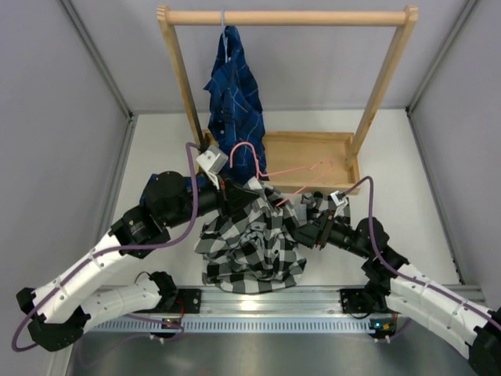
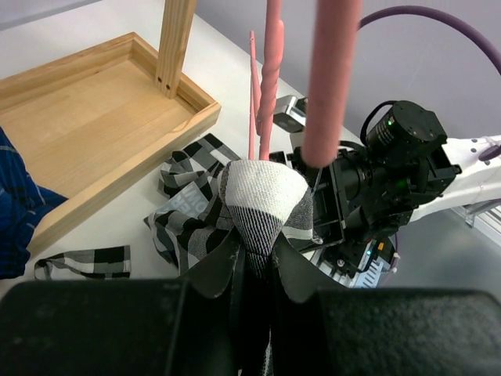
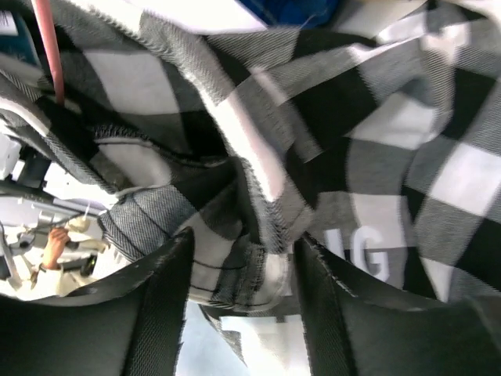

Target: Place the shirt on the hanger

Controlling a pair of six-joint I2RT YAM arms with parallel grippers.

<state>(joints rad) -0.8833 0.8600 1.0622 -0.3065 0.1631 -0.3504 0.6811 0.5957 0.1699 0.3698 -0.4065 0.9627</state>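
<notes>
The black-and-white check shirt (image 1: 250,251) hangs bunched between both grippers above the table front. My left gripper (image 1: 229,194) is shut on a fold of it; in the left wrist view the fabric (image 2: 262,196) is pinched between the jaws of my left gripper (image 2: 256,262). The pink wire hanger (image 1: 293,171) lies tilted behind the shirt, its hook toward the left gripper, and its wires (image 2: 270,78) rise just past the pinched fold. My right gripper (image 1: 307,227) is closing on the shirt's right side; a thick hem fold (image 3: 243,258) sits between the fingers of my right gripper (image 3: 243,274). Pale lettering (image 3: 376,258) shows beside it.
A wooden rack with a top rail (image 1: 286,16) and a tray base (image 1: 313,145) stands at the back. A dark blue grid shirt (image 1: 233,94) hangs from the rail on a pale hook. The right arm (image 2: 399,164) is close to the left gripper. Walls close both sides.
</notes>
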